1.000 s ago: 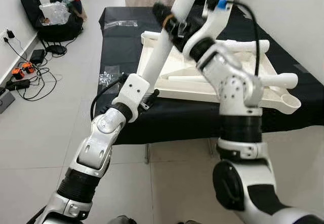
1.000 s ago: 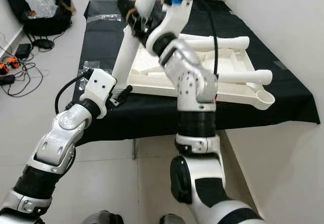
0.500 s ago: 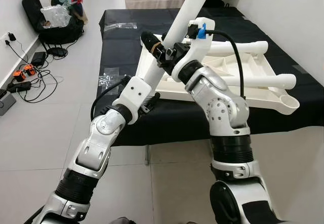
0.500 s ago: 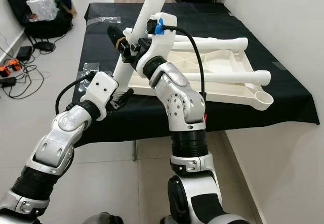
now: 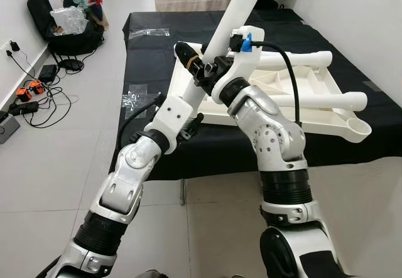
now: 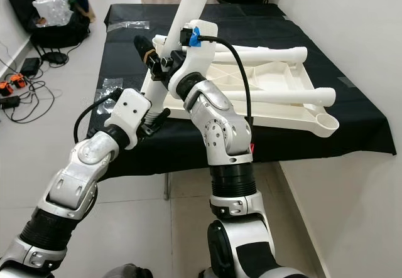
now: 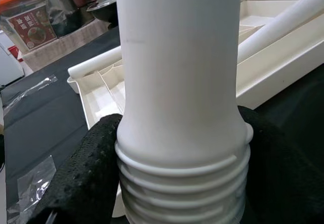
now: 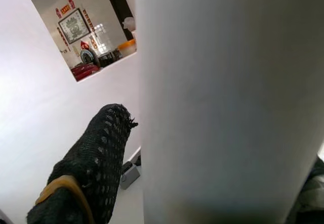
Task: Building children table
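Black-draped surface [image 5: 157, 52] carries the inverted table top [image 5: 251, 105]. Left tool [image 7: 177, 148] clamps the threaded end of the white table leg [image 5: 217, 46]; right tool [image 5: 195, 64] grips it higher. Uneven pull between them could cross-thread or drop it.

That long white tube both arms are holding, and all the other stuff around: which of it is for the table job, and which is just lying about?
For the job:
- long white plastic leg with threaded end, held by left end effector and right end effector
- upturned white plastic tabletop with legs lying loose on it

Lying about:
- clear plastic bags on the black tablecloth
- black bag
- cables on the floor
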{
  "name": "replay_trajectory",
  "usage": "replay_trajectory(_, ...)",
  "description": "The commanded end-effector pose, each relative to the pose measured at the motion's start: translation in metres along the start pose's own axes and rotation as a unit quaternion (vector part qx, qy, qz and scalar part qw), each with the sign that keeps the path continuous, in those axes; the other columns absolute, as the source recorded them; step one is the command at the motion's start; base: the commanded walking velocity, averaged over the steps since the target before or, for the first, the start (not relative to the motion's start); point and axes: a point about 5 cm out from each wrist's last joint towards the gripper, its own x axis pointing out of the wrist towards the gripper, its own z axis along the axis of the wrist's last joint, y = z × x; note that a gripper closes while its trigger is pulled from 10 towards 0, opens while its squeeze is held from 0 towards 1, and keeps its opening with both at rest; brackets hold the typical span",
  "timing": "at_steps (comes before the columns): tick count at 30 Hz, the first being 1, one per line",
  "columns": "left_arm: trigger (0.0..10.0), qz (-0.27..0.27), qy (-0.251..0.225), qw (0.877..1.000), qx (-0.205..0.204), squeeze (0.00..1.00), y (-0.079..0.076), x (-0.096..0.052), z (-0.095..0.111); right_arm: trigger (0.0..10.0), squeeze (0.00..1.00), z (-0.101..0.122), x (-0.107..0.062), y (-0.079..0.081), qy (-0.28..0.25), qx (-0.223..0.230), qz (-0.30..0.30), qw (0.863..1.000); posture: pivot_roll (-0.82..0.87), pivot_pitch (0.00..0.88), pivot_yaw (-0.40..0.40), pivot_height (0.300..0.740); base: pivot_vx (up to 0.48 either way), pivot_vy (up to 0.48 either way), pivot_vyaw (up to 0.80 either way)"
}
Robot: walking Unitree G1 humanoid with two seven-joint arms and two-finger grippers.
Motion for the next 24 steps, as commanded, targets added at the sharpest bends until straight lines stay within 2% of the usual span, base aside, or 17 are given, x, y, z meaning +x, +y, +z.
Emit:
replay_trajectory(1, 10.0, -0.018, -0.012, 1.000, 0.002, 0.00, -0.007, -0.001, 0.002, 10.0, 0.00, 0.001, 0.002, -0.002, -0.001, -0.006, -0.007, 1.000, 0.01, 0.045, -0.039, 0.740, 0.000, 0.000, 0.00)
replay_trajectory(8, 10.0, -0.024, -0.013, 1.000, 0.008, 0.00, -0.006, -0.004, 0.001, 10.0, 0.00, -0.001, 0.002, -0.004, 0.005, 0.002, -0.009, 1.000, 0.00, 0.055, -0.038, 0.740, 0.000, 0.000, 0.00)
replay_trajectory(14, 10.0, -0.038, -0.007, 0.999, 0.039, 0.00, -0.003, -0.008, -0.005, 10.0, 0.00, -0.007, 0.001, -0.003, 0.028, 0.028, -0.005, 0.999, -0.01, 0.048, -0.036, 0.740, 0.000, 0.000, 0.00)
replay_trajectory(24, 10.0, -0.039, -0.006, 0.998, 0.049, 0.00, 0.000, -0.009, -0.006, 10.0, 0.00, -0.012, -0.001, -0.001, 0.042, 0.045, 0.007, 0.998, -0.01, 0.044, -0.036, 0.740, 0.000, 0.000, 0.00)
